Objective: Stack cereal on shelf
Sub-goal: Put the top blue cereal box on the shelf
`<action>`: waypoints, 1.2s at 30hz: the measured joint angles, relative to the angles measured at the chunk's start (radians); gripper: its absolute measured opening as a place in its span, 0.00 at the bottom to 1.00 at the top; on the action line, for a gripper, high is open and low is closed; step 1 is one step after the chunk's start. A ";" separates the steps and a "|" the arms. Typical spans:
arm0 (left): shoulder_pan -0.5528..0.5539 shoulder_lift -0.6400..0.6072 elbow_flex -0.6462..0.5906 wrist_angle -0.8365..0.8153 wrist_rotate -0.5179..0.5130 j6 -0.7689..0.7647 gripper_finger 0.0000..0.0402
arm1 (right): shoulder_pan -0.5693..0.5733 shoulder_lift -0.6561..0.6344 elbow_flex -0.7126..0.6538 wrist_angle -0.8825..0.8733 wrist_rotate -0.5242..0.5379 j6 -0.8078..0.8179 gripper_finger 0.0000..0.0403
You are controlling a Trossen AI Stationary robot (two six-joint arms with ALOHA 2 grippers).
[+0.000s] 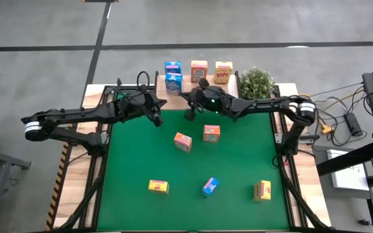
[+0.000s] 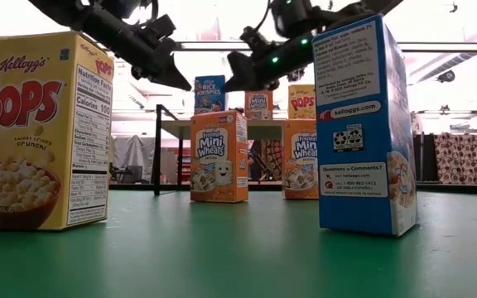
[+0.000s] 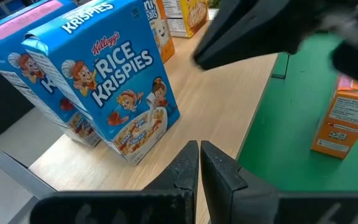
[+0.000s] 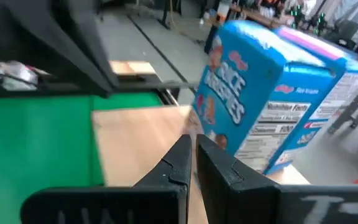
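Both my left fingers [image 3: 199, 163] and right fingers [image 4: 191, 155] were pressed together, empty, beside the Rice Krispies boxes [image 1: 173, 76] on the shelf [image 1: 233, 90]. I'd best back off without nudging them.

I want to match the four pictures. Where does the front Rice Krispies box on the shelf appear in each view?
High view: Rice Krispies box, shelf's left end.
Low view: far centre, between the arms.
Left wrist view: centre-left, on the wood.
Right wrist view: upper right.
Shared landmark: the light-wood shelf under it.
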 joint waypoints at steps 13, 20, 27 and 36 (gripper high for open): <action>0.000 0.002 0.000 0.002 0.000 0.007 0.00 | -0.062 0.068 0.077 -0.068 0.009 0.008 0.03; 0.000 0.003 0.000 0.010 0.000 0.007 0.00 | -0.060 0.070 0.076 -0.073 0.008 0.008 0.03; 0.001 0.005 -0.010 0.097 0.000 0.025 0.00 | -0.052 0.067 0.075 -0.115 0.008 0.015 0.03; 0.020 0.022 -0.093 0.338 0.000 0.114 0.00 | -0.050 0.059 0.075 -0.154 0.009 0.021 0.03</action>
